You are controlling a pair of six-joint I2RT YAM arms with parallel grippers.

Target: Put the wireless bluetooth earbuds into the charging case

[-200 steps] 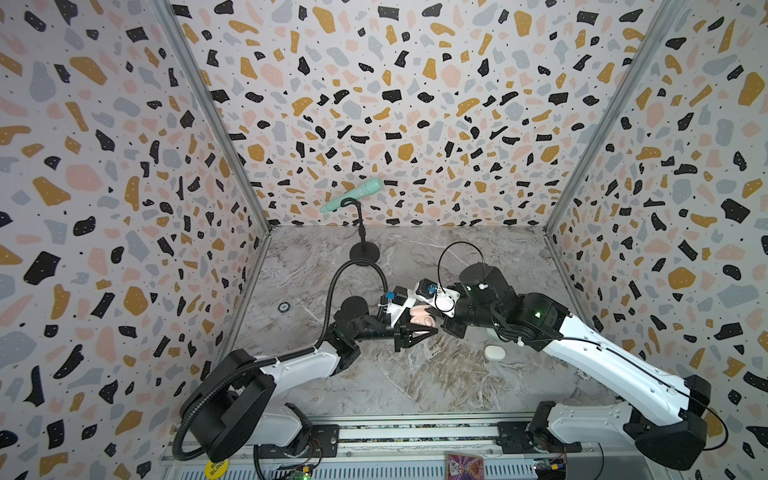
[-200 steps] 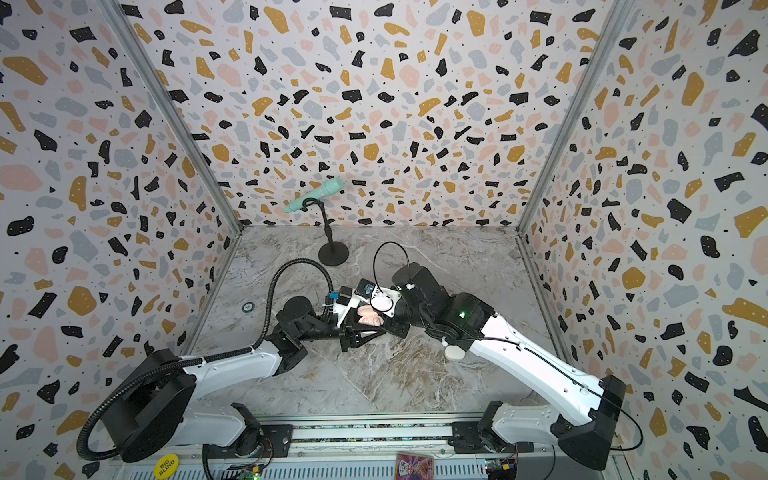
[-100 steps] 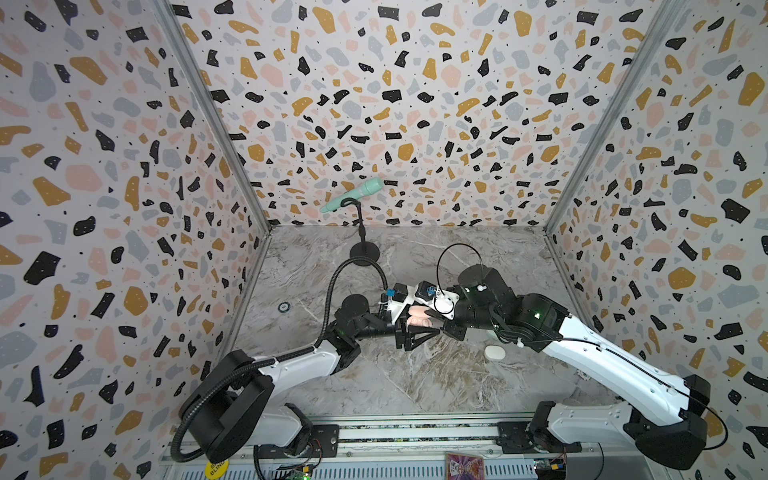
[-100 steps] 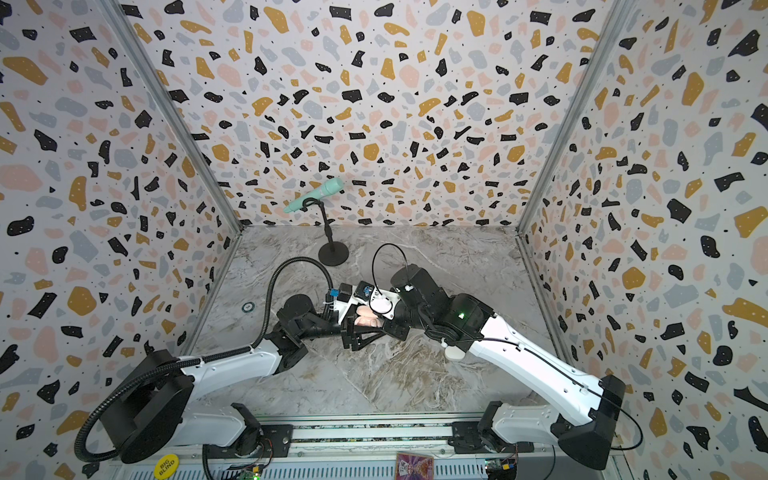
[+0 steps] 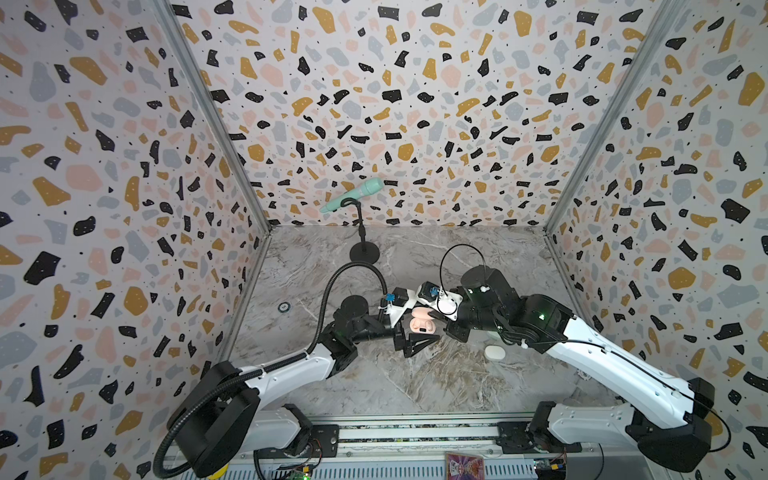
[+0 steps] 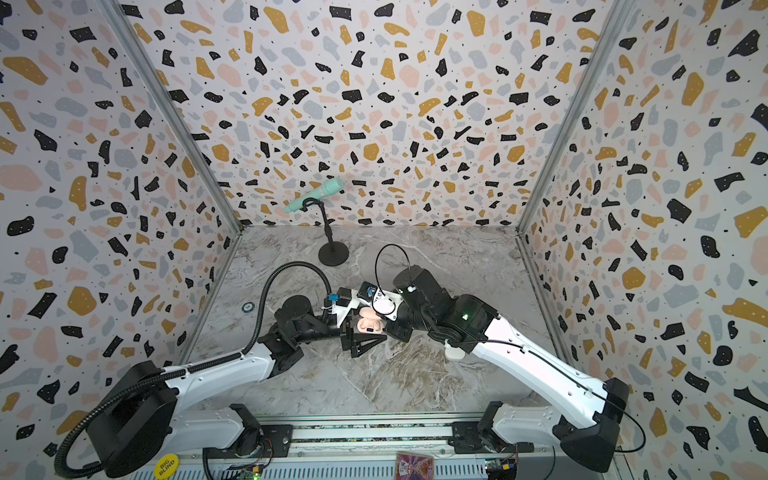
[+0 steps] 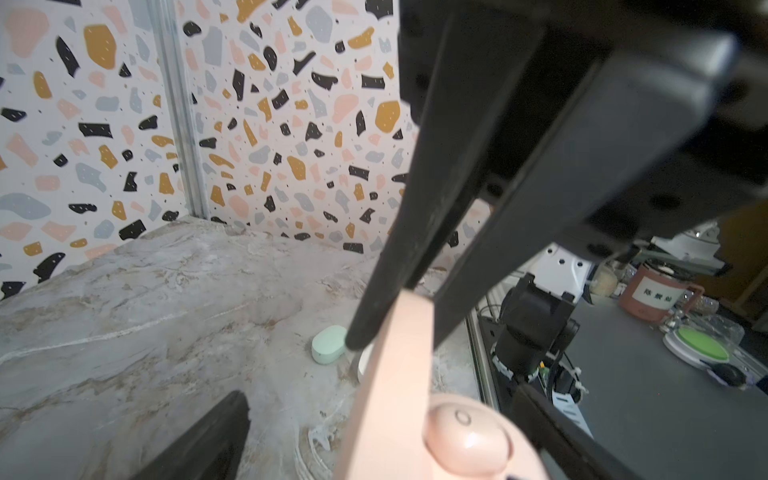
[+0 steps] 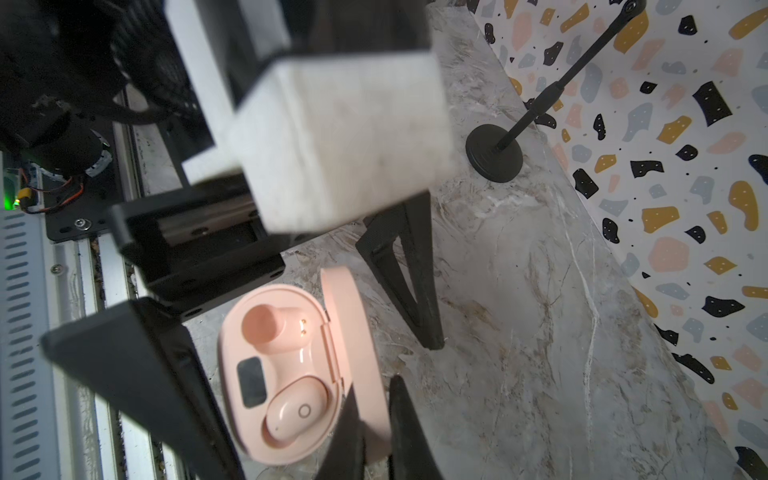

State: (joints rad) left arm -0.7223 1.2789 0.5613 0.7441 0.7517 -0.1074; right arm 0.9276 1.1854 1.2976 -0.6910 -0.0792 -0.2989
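1. Above the grey marble-patterned tabletop (image 5: 415,386) hangs the open pale pink pebble-shaped plastic charging case (image 8: 291,365) near its middle, between the two arms.
2. The left gripper (image 5: 420,328) stands spread wide, a black finger on either side of the case, holding nothing.
3. The right gripper (image 8: 374,388) is closed, pinching the edge of the case's raised lid.
4. A closed mint pebble-shaped case (image 7: 330,345) lies nearby.
5. One tiny rounded pale pink earbud (image 8: 295,411) sits in one well; the other well shows bare gold contacts.
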